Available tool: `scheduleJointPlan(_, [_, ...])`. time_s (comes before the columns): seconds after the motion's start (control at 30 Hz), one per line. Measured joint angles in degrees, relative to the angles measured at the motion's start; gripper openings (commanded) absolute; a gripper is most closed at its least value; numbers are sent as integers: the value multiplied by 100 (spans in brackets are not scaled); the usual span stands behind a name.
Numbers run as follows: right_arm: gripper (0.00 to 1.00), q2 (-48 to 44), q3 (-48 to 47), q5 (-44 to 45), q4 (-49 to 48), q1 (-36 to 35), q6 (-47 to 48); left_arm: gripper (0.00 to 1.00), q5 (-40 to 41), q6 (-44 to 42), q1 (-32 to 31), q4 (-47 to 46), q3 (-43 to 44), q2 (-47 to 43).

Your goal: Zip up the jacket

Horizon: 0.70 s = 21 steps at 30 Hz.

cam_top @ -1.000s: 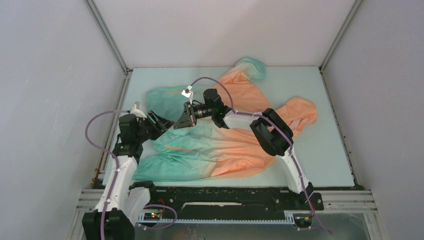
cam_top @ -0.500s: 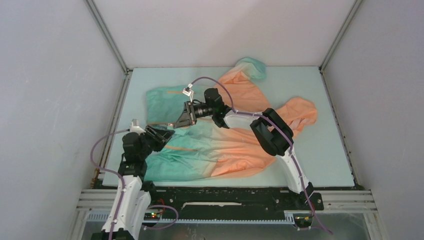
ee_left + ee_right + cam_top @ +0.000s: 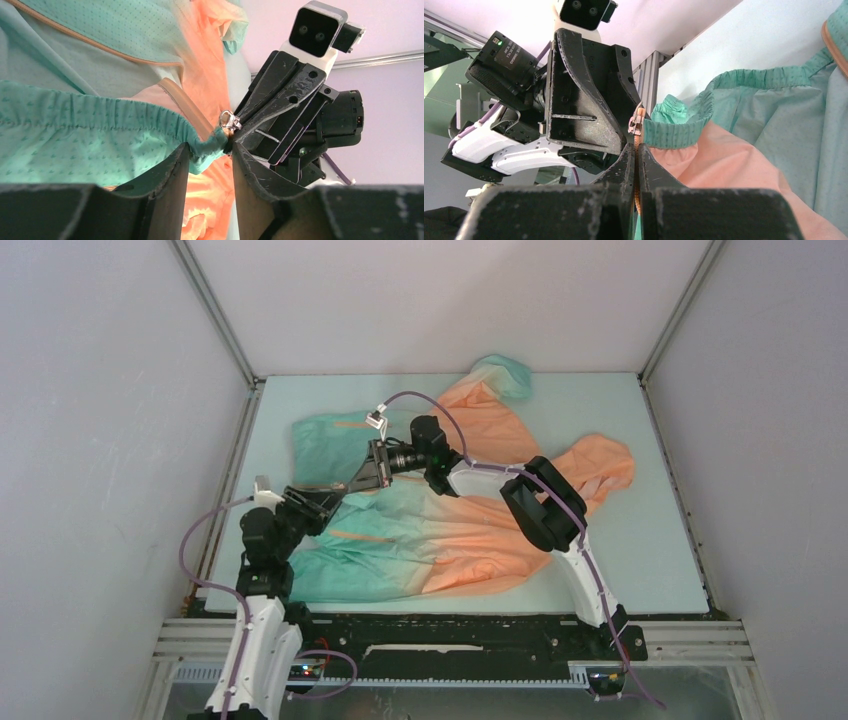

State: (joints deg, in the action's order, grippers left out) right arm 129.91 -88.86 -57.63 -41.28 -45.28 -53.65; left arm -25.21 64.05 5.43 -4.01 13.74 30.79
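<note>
Across the worktop (image 3: 620,430) lies one jacket (image 3: 450,540), flat and crumpled, teal hem toward the left edge, orange hood (image 3: 600,465) toward the right edge, one sleeve (image 3: 500,375) running up to the far edge

Arms: two, both reaching to the hem end near the left edge, tips nearly meeting

Right gripper (image 3: 636,148): fingers clenched, an orange strip of the jacket's zip edge pinched between them just under the slider

Left gripper (image 3: 210,148): fingers stand apart astride the gathered teal hem corner (image 3: 202,145); cloth sits in the gap, can't tell if it is actually pinched

Handling, judged: thin light windbreaker cloth, soft, slippery, bunches and slides rather than holding shape, so it needs tension at the hem while the zip runs. Best holds look like the elastic hem corner for anchoring and the slider tab or tape for pulling, not loose panel fabric. Small tab, easy to lose

Counts: jacket 1, grippers 2, orange pocket trims (image 3: 349,533) 2 visible, metal zip slider (image 3: 228,120) 1, hanging just beside the right fingertips
</note>
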Motion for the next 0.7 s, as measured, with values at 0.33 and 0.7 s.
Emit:
scheduleJointPlan(0.33, [0, 0, 0, -2, -160, -35, -140, 22, 179, 205, 2, -59, -33, -262])
scheduleJointPlan(0.7, [21, 4, -208, 455, 975, -151, 476, 0, 597, -31, 0, 634, -35, -372])
